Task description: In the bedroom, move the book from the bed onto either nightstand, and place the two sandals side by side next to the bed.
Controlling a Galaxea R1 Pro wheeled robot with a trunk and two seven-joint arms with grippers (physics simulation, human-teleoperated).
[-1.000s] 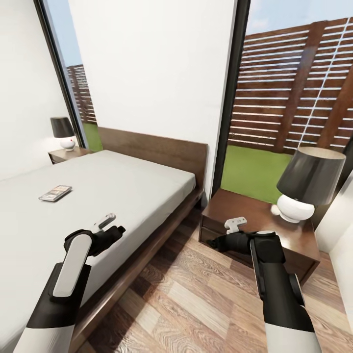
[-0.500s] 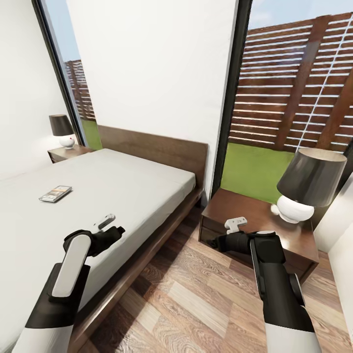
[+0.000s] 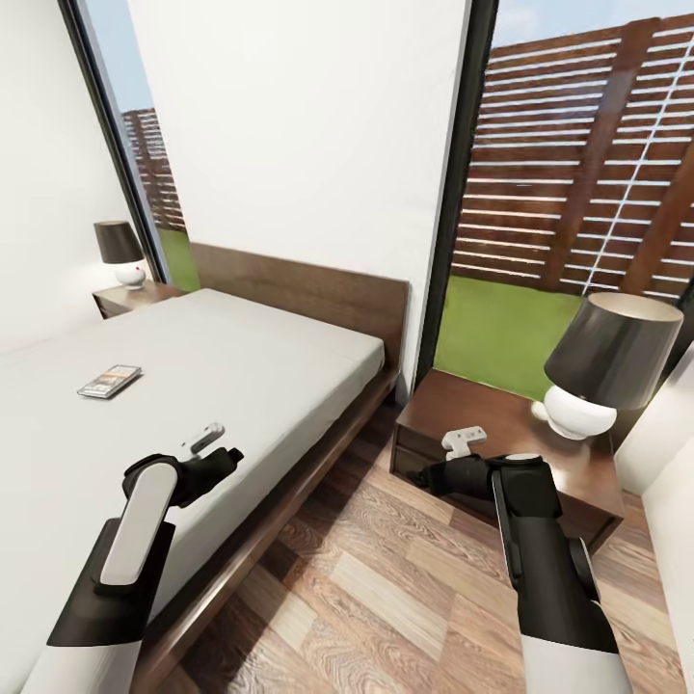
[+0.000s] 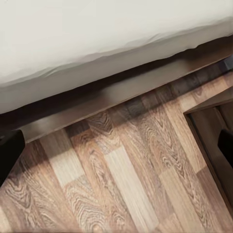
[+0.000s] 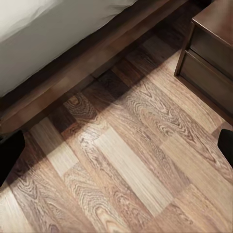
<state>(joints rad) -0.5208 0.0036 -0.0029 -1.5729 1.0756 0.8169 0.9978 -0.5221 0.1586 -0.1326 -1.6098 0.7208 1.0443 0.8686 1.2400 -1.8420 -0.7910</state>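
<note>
Nearest, both arms reach forward over the plank floor. The left gripper hangs over the bed's near edge; the right gripper hangs in front of the near nightstand. In each wrist view the dark fingertips sit at opposite borders, so both stand wide apart and empty.

Between bed frame and nightstand runs a strip of bare floor. A white lamp with a dark shade stands on the nightstand's far right part.

The book lies flat on the mattress, well beyond the left gripper and away from every edge.

Farther off, the headboard, the second nightstand with its lamp, and the tall window.

Against a second ago the whole view has shifted slightly; the book has not moved.
</note>
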